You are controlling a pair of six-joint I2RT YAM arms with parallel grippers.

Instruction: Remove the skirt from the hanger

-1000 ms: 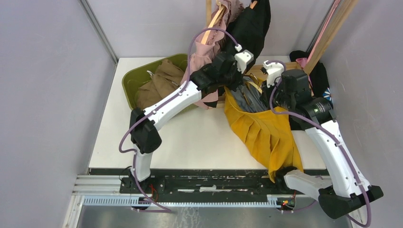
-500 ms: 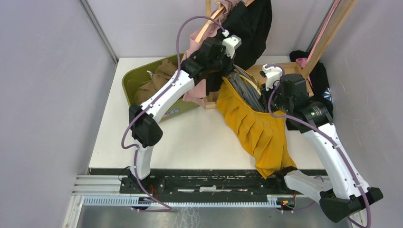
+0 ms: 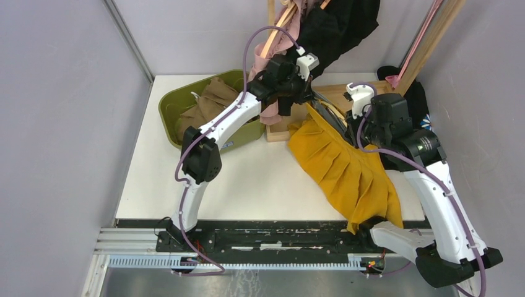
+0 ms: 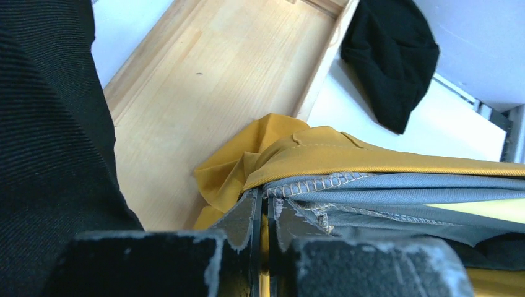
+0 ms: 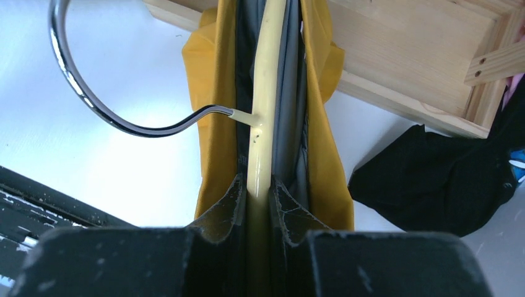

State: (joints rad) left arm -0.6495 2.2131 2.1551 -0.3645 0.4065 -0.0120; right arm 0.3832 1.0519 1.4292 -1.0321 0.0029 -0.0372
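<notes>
At far left, an olive-green plastic bin (image 3: 166, 105) of brown clothes, apart from the work. Next, the left gripper (image 4: 263, 207): clenched tight, pinching the stitched waistband edge of the mustard-yellow pleated cloth skirt (image 3: 350, 170), with grey lining beside the fingertips. Hanging over the right part of the white table (image 3: 247, 179), with the waist end held up between both grippers by the pale wooden tray (image 4: 216, 80) and the hem toward the near edge. Judged soft, light and limp, prone to bunch and drag; best taken at the firmer waistband, as here. Not yet off the cream plastic hanger with chrome hook (image 5: 263, 117). Further right, the right gripper (image 5: 257, 189): closed narrowly around the hanger's bar, with skirt fabric on either side. At far right, a loose black garment (image 5: 446, 179)
</notes>
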